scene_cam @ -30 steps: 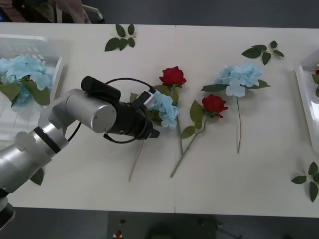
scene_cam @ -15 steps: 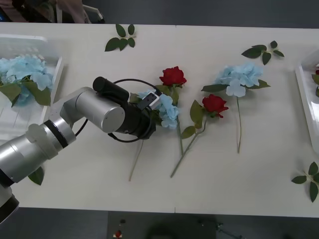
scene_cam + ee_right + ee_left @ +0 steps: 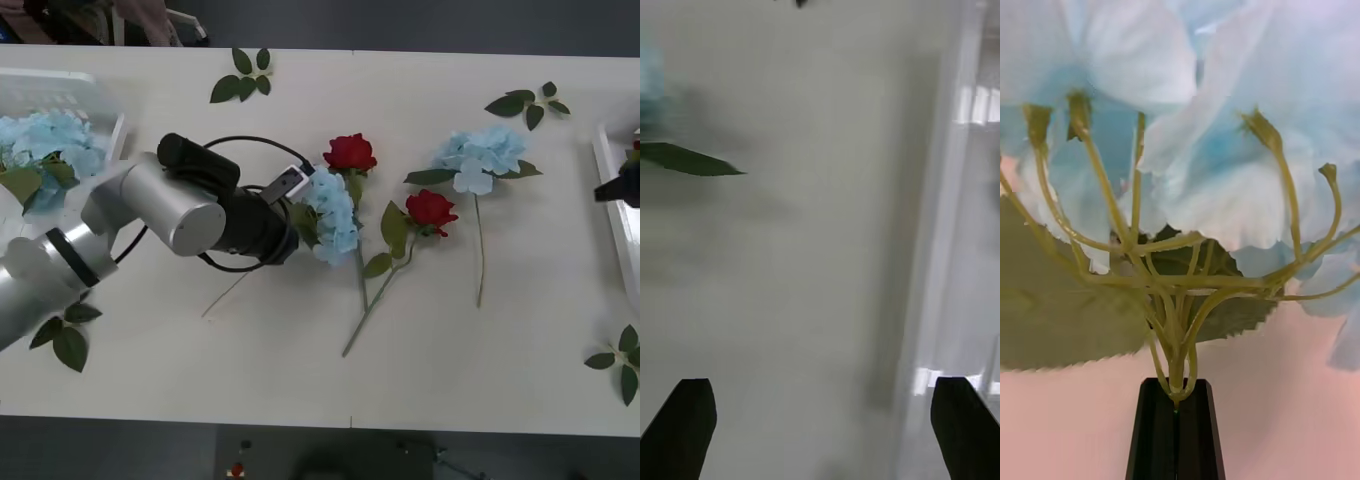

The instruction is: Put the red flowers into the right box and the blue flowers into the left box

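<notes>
My left gripper (image 3: 297, 212) is shut on the stem of a blue flower (image 3: 331, 215), just below its head. The thin stem trails back toward the table's front left. In the left wrist view the black fingers (image 3: 1178, 427) pinch the stem under the pale petals (image 3: 1187, 142). A second blue flower (image 3: 482, 153) lies right of centre. Two red flowers (image 3: 349, 152) (image 3: 431, 208) lie on the table between them. The left box (image 3: 70, 84) holds more blue flowers (image 3: 45, 140). My right gripper (image 3: 620, 185) (image 3: 824, 431) hovers open by the right box (image 3: 612, 205), whose rim (image 3: 940, 225) is close.
Loose green leaf sprigs lie at the back (image 3: 242, 78), back right (image 3: 525, 103), front right (image 3: 620, 360) and front left (image 3: 62, 335). A green leaf tip (image 3: 685, 159) reaches into the right wrist view. The table's front edge runs along the bottom.
My left gripper has pulled back to the left with the blue flower, and its stem has swung left off its old line. The right gripper has come into view at the right edge.
</notes>
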`<state>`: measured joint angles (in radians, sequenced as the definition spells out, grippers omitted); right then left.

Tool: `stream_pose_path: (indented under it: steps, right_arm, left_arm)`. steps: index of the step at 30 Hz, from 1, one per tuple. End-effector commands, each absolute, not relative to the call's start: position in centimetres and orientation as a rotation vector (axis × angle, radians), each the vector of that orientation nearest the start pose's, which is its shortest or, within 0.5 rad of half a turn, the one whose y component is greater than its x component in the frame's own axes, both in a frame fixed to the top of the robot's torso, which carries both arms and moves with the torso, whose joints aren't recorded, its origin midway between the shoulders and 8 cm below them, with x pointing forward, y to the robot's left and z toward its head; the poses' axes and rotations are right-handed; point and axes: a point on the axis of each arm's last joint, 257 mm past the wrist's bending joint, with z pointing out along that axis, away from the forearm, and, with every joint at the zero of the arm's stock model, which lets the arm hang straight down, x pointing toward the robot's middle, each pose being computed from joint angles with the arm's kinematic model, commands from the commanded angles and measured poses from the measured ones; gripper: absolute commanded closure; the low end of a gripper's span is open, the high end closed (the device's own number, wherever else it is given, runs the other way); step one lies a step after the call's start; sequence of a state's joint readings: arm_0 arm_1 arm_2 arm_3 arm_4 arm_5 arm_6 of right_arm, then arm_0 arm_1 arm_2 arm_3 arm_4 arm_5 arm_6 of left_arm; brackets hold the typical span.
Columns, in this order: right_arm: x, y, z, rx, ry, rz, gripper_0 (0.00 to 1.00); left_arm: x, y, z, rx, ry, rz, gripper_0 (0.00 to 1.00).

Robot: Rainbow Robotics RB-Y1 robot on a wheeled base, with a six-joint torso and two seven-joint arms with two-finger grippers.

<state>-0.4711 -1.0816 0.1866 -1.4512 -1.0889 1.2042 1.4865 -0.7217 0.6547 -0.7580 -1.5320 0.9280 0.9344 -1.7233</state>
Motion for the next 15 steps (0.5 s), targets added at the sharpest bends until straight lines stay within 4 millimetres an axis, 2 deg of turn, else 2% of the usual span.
stream_pose_path:
  steps: [1, 3, 4, 5, 6, 7, 9, 10, 12, 15]
  right_arm:
    - [53.3, -36.2, -18.2, -0.023, 2.51, 0.164, 0.16]
    - [53.6, -34.0, -19.0, -0.044, 2.509, 0.151, 0.16]
    - [53.9, -33.2, -19.4, -0.037, 2.51, 0.156, 0.16]
    - [54.3, -32.2, -19.7, -0.024, 2.504, 0.158, 0.16]
    - [54.5, -31.8, -19.8, -0.018, 2.501, 0.157, 0.16]
    - [55.0, -30.9, -20.1, -0.013, 2.492, 0.148, 0.16]
    - [55.7, -29.6, -20.6, 0.005, 2.489, 0.138, 0.16]
    - [55.9, -29.2, -20.8, 0.006, 2.487, 0.138, 0.16]
    - [56.7, -28.1, -21.4, 0.014, 2.484, 0.13, 0.16]
    - [57.9, -27.3, -22.6, 0.043, 2.473, 0.108, 0.16]
  left_arm:
    - [52.9, 12.8, -17.2, 1.095, 2.13, -0.084, 1.0]
    - [52.9, 19.6, -13.4, 1.106, 2.139, 0.112, 1.0]
    - [52.7, 22.5, -12.2, 1.127, 2.136, 0.208, 1.0]
    - [52.5, 25.5, -11.1, 1.154, 2.128, 0.302, 1.0]
    - [52.3, 27.0, -10.7, 1.17, 2.129, 0.344, 1.0]
    - [51.9, 29.9, -10.1, 1.202, 2.139, 0.418, 1.0]
    - [50.7, 33.9, -10.7, 1.23, 2.189, 0.469, 1.0]
    - [50.2, 35.1, -11.0, 1.239, 2.206, 0.483, 1.0]
    - [49.1, 39.8, -12.1, 1.261, 2.252, 0.582, 1.0]
    - [49.1, 47.9, -13.4, 1.286, 2.221, 0.856, 1.0]
